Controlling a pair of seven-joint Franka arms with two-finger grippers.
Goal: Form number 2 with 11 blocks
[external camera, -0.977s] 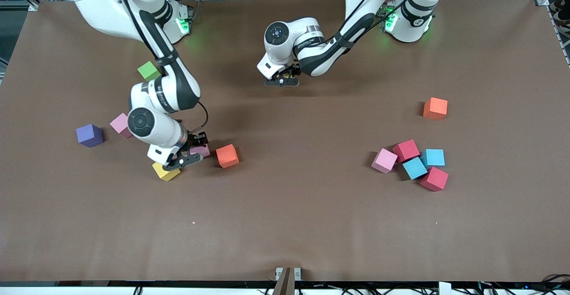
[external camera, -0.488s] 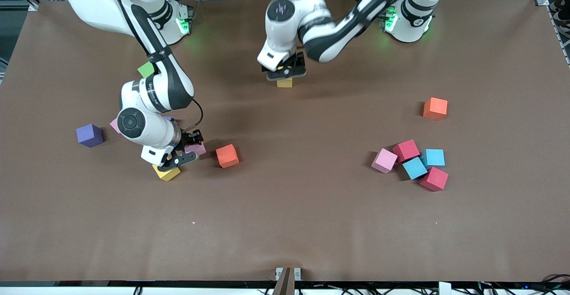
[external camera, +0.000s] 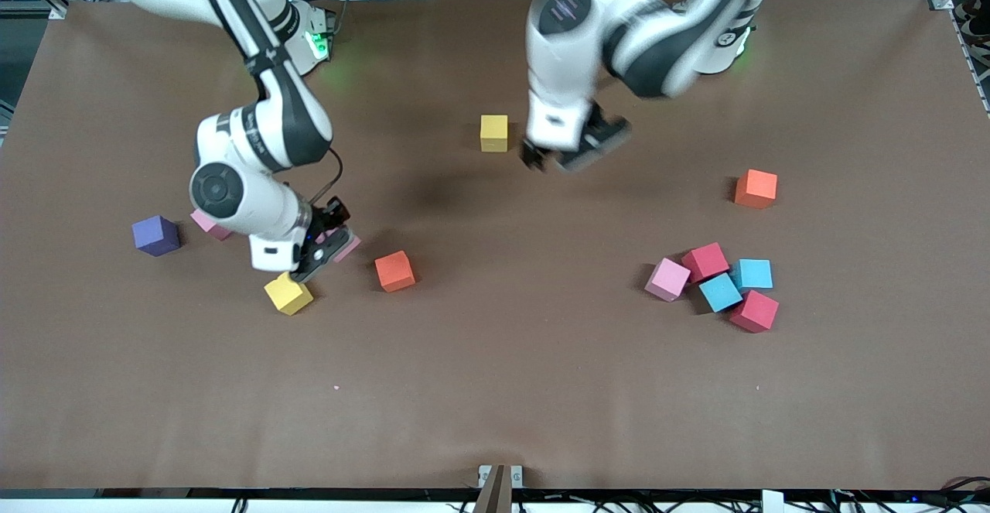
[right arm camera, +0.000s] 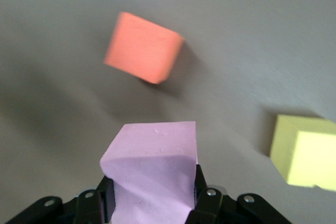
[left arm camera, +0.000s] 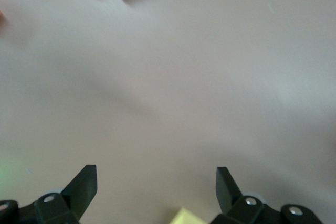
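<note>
Purple block [external camera: 155, 234] sits toward the right arm's end of the table, w/ a pink block [external camera: 209, 224] just beside it, partly hidden by the right arm. Right gripper [external camera: 323, 244] is up off the table, clamped on another pink block [right arm camera: 152, 171], over the spot between a yellow block [external camera: 288, 294] and an orange-red block [external camera: 395, 271]; both of those lie on the table, apart from each other. Green cube can't be made out. Near mid-table, farther from the front camera, a 2nd yellow block [external camera: 493, 132] stands alone. Left gripper [external camera: 570, 155] hangs in the air just beside it, toward the left arm's end, jaws spread wide & holding nothing; wrist view shows bare table between the fingertips [left arm camera: 85, 182]. Toward the left arm's end: orange block [external camera: 756, 188] by itself, then nearer the front camera a loose cluster – pink [external camera: 667, 278], red [external camera: 704, 261], two light blue [external camera: 720, 292] [external camera: 752, 274] & a 2nd red [external camera: 754, 311], some touching. No number 2 formed yet
</note>
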